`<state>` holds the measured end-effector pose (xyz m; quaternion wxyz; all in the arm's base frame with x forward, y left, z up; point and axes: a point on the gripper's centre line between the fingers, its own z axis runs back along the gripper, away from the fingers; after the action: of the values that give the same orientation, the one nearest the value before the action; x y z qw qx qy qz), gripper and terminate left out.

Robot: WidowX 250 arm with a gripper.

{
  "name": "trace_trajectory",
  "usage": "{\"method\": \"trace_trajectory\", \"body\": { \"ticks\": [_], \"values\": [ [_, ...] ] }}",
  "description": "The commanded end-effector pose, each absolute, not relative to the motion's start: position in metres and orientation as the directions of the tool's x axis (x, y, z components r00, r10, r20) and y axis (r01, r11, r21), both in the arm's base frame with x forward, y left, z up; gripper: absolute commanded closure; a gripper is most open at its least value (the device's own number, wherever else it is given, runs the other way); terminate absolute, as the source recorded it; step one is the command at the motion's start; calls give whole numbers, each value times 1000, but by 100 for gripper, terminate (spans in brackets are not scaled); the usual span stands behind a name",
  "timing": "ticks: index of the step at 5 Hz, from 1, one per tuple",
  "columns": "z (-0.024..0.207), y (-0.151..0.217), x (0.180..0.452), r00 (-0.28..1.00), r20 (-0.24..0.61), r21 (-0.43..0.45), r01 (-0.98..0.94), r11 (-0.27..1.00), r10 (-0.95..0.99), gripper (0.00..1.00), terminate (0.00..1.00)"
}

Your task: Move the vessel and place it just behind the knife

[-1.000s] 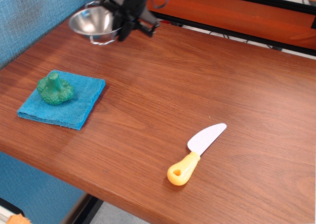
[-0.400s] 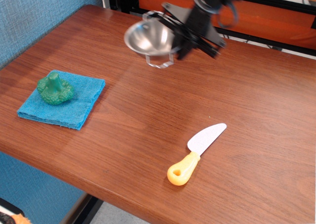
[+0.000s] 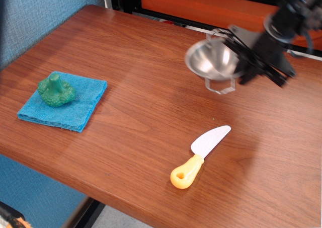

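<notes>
Behind knife | vessel carried rightward | pincer clamped on rim

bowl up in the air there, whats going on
The gripper holds the steel bowl by its rim, lifted above the table, beyond the knife. The knife lies flat near the front edge, handle toward the camera. The bowl is not set down yet. Off to the left, a green toy broccoli sits on a blue cloth.
</notes>
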<state>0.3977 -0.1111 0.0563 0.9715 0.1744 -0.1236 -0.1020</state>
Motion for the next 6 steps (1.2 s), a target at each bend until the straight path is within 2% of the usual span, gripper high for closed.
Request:
{"method": "trace_trajectory", "body": {
  "ticks": [1, 3, 4, 6],
  "values": [
    [60, -136, 381, 922, 230, 344, 222, 912, -312, 100, 0],
    [51, -143, 370, 927, 195, 353, 237, 905, -319, 100, 0],
    [51, -146, 367, 935, 167, 341, 242, 908, -312, 0, 0],
    [57, -144, 370, 940, 160, 288, 248, 925, -302, 0, 0]
  ]
}}
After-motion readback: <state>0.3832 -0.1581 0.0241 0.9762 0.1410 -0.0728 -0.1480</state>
